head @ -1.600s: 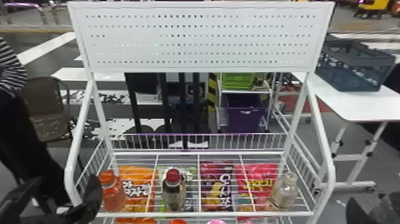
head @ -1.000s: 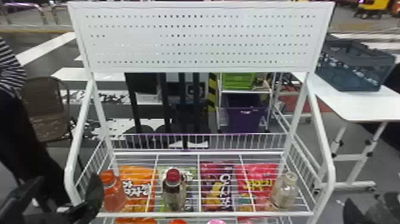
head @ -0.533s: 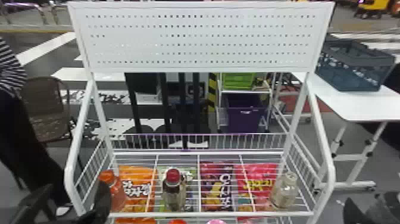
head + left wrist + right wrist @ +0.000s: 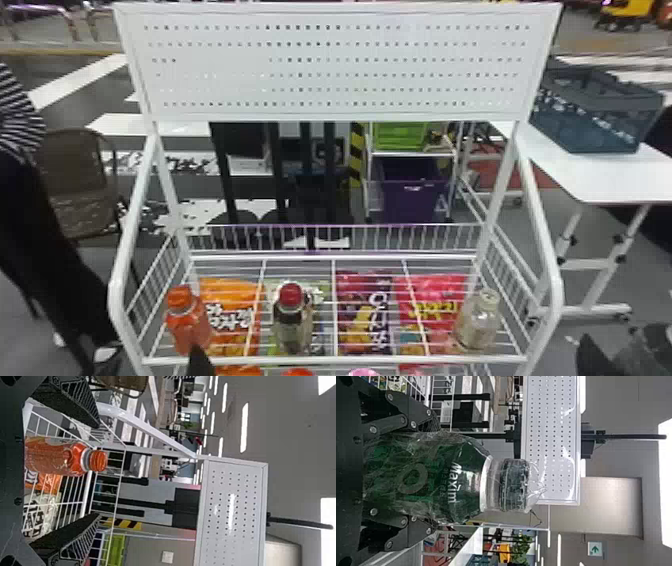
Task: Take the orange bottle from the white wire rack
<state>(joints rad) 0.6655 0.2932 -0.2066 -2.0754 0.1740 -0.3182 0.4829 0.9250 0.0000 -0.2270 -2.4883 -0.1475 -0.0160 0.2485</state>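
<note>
In the head view my left gripper (image 4: 200, 363) is at the rack's front edge, one dark finger in front of the lower part of the orange bottle (image 4: 187, 320). That bottle stands upright at the left end of the white wire rack (image 4: 340, 359). The left wrist view has my left gripper (image 4: 98, 471) open, the orange bottle (image 4: 53, 458) between its fingers and nearer to one of them. My right gripper (image 4: 595, 357) is at the head view's lower right corner; in the right wrist view my right gripper (image 4: 433, 477) is shut on a plastic-wrapped green bottle (image 4: 431, 475).
A dark red-capped bottle (image 4: 292, 320) and a clear bottle (image 4: 477, 320) stand farther right on the rack. Snack bags (image 4: 367, 315) lie below the wires. A perforated panel (image 4: 340, 60) rises behind; a white table (image 4: 600, 175) stands at the right.
My left gripper has moved right and down in the head view, from beside the orange bottle to in front of its lower part. The orange bottle and the right arm have hardly shifted.
</note>
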